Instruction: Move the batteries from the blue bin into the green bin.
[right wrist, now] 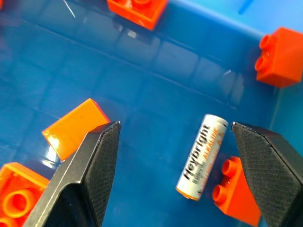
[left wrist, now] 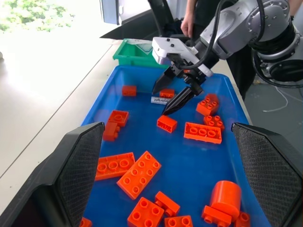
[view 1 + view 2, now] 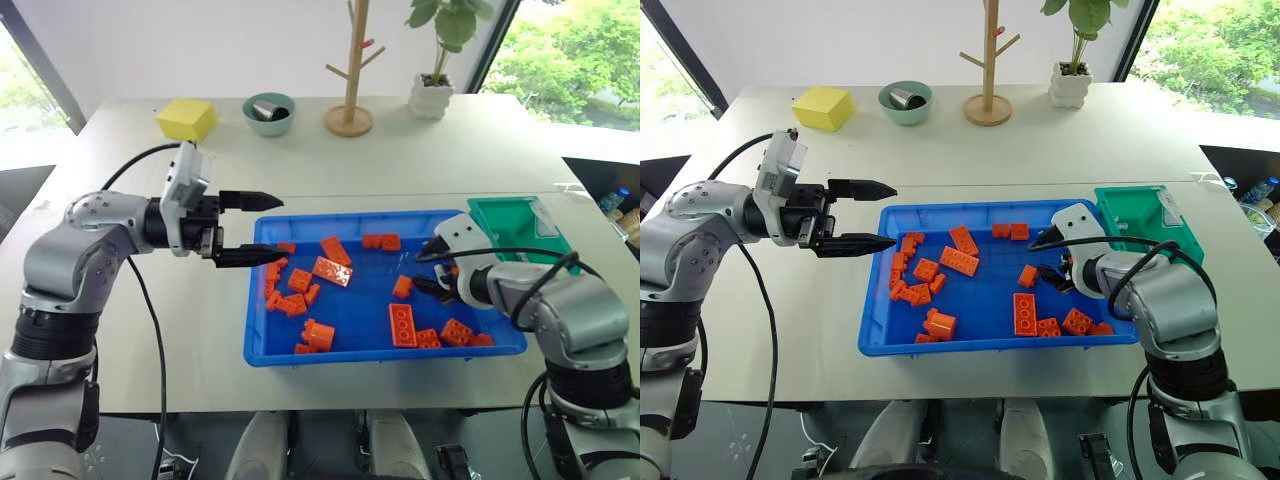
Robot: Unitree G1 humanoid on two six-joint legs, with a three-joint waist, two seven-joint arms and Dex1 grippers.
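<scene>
White-labelled, the battery (image 1: 202,156) lay flat on the blue bin's (image 3: 262,352) floor between the right hand's (image 1: 175,175) spread fingers, nearer one fingertip (image 1: 265,165), its long axis running roughly along them.

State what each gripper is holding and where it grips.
Nothing is held. The right gripper is open over a battery lying on the blue bin floor, not touching it. The left gripper is open and empty.
</scene>
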